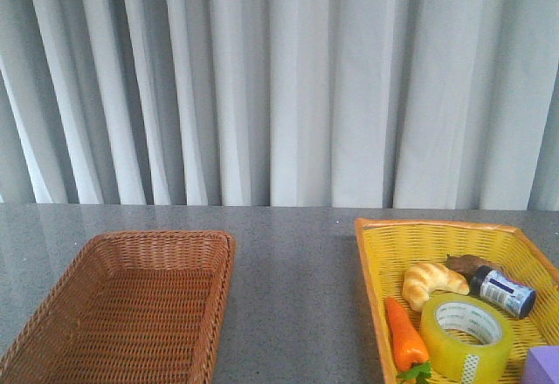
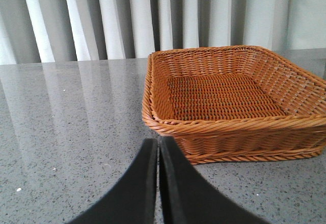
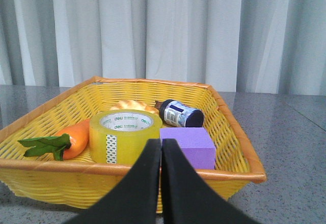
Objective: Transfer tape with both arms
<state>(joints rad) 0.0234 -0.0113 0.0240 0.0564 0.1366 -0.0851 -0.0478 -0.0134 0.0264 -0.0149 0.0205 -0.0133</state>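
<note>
While both pincers, left pincer [image 2: 158,147] and right pincer [image 3: 161,150], were pressed fully together and gripped nothing, the tape [image 1: 466,335] was seen flat in the yellow basket [image 1: 384,253]. A carrot [image 1: 405,335] was found at its 9 o'clock, a croissant [image 1: 431,281] at 11.

backdrop: pleated grey-white curtain [image 1: 288,78] | surface: speckled grey tabletop [image 1: 293,279], glossy

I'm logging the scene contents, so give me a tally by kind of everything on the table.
Baskets: 2, brown wicker basket and yellow basket
Tape: 1
Croissant: 1
Carrot: 1
Small bottle: 1
Purple block: 1
Brown item: 1
Total: 8
</note>
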